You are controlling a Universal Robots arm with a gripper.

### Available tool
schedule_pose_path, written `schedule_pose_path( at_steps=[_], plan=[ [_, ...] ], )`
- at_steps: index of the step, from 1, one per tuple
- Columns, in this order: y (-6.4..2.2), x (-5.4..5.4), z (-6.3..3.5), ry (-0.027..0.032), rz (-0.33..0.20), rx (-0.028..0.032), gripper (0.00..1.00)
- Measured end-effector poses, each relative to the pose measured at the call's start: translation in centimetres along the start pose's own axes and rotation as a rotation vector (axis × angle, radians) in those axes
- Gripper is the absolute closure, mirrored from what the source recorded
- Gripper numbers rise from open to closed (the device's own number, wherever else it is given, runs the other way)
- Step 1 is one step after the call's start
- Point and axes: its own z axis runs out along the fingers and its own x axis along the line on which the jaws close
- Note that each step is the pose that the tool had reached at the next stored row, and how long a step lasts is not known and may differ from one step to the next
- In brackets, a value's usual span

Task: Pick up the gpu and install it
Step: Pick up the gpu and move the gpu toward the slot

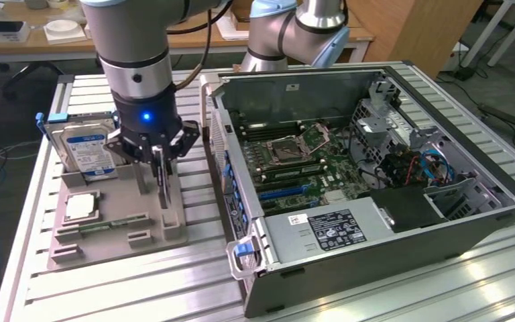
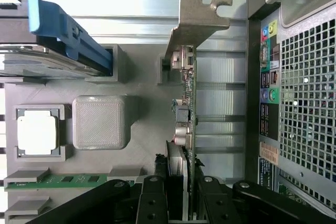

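Fingers [image 1: 156, 154] part closed and clamped on the top edge of the gpu [image 1: 163, 181], one on each face. Nothing else is in hold.

Exterior view
- The gpu is upright on edge, at the side of the grey holder tray [image 1: 105, 235] nearest the computer case [image 1: 374, 268].
- Its lower edge is at the tray's slot. I cannot tell whether it has come free.
- The case lies open just beside the tray, with the motherboard [image 1: 302, 161] exposed.
- The hard drive [image 1: 88, 151] stands at the tray's far end. The processor [image 1: 80, 206] and memory stick [image 1: 115, 221] lie on the tray, on the side away from the case.
- My arm [image 1: 132, 54] comes straight down over the tray. The wrist is vertical and the fingers point down at the surface [image 1: 150, 282].

Wrist view
- The gpu [image 2: 186, 103] shows edge-on between my fingers [image 2: 157, 203], which sit close against it.
- Its silver bracket [image 2: 197, 17] shows beyond them, at the tray's edge.
- The case's rear panel [image 2: 304, 93] is just beside the tray.

Judgement
- This is the pick-up step: the grip is made and the install has not begun.
- Clearing the tray calls for a straight pull along the slot with no twist, as the board is thin and held by one edge.
- The card should stay upright and pass clear of the case wall.
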Motion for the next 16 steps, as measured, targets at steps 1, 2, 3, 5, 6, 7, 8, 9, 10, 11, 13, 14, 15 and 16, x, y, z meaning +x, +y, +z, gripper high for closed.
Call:
schedule_pose_path(
  at_steps=[1, 2, 3, 5, 6, 7, 8, 9, 10, 11, 13, 14, 15, 16],
  plan=[
    [0.01, 0.0, -0.1, 0.0, 0.0, -0.0001, 0.73],
    [0.01, 0.0, -0.21, 0.0001, 0.0, -0.0002, 0.73],
    [0.01, 0.0, -0.31, 0.0, 0.0, -0.0003, 0.73],
    [0.02, 0.0, -0.5, 0.0, 0.0, -0.0007, 0.73],
    [0.03, 0.0, -0.61, 0.0, 0.0, -0.001, 0.73],
    [0.04, 0.0, -0.73, 0.0001, 0.0, -0.0013, 0.73],
    [0.04, 0.0, -0.86, 0.0, 0.0, -0.0015, 0.73],
    [0.05, 0.0, -1.0, 0.0001, 0.0, -0.0017, 0.73],
    [0.06, 0.0, -1.14, 0.0001, 0.0, -0.002, 0.73],
    [0.06, 0.0, -1.27, 0.0, 0.0, -0.0022, 0.73],
    [0.08, 0.0, -1.6, 0.0, 0.0, -0.0025, 0.73],
    [0.09, 0.0, -1.76, 0.0001, 0.0, -0.0027, 0.73],
    [0.09, -0.1, -1.9, 0.0001, 0.0, -0.003, 0.73],
    [0.1, -0.1, -2.06, 0.0, 0.0, -0.0034, 0.73]
  ],
)
